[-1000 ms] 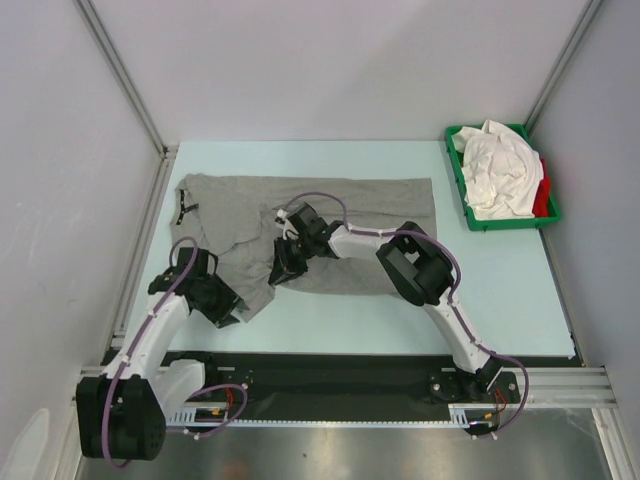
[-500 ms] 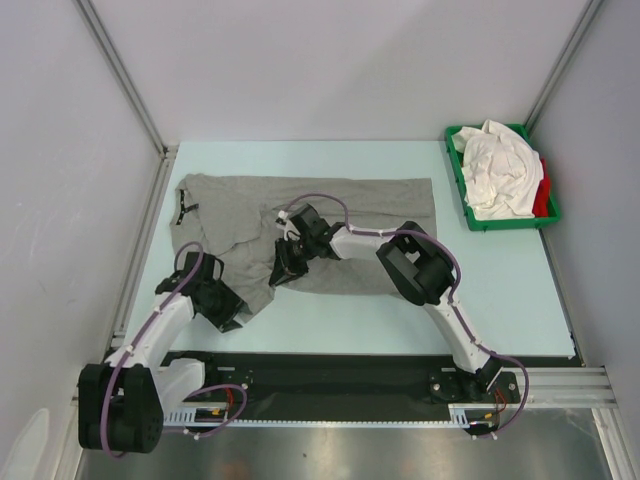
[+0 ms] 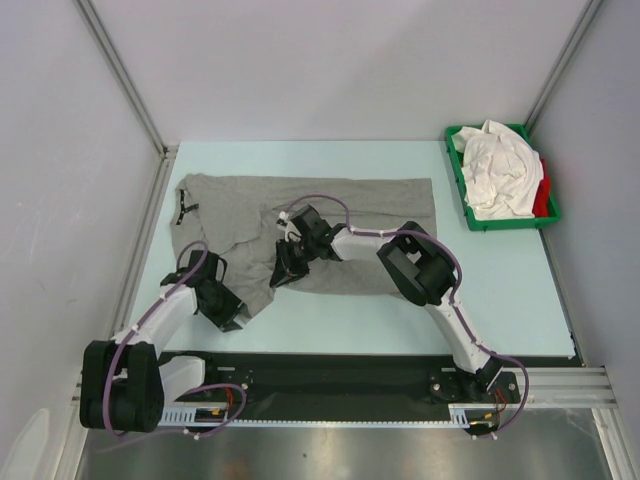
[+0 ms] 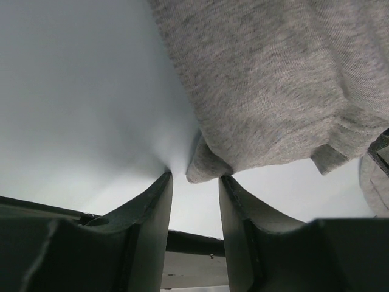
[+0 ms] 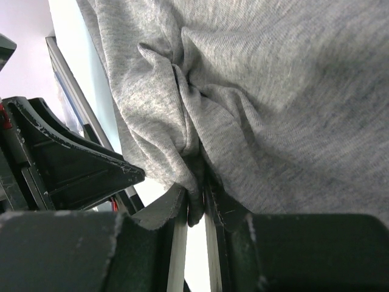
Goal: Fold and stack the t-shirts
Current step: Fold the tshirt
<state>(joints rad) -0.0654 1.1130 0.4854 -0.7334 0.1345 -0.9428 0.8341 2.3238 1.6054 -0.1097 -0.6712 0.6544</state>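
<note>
The grey t-shirt [image 3: 350,205] lies spread across the middle of the table, its near-left part bunched. My right gripper [image 3: 281,272] is shut on a raised fold of it; the right wrist view shows the fabric [image 5: 292,91] pinched between the jaws of the gripper [image 5: 196,194]. My left gripper [image 3: 232,318] is at the shirt's near-left corner. In the left wrist view its jaws [image 4: 196,176] stand open, and a rolled corner of the shirt [image 4: 273,79] lies just at the fingertips, not gripped. White t-shirts [image 3: 495,170] and a red one [image 3: 543,195] sit heaped in the tray.
The green tray [image 3: 510,224] stands at the far right of the table. Grey walls with metal posts close in the left, back and right sides. A black rail with the arm bases runs along the near edge.
My left arm has lowered a little, with its gripper staying at the shirt's near-left corner. The right gripper still holds the same fold.
</note>
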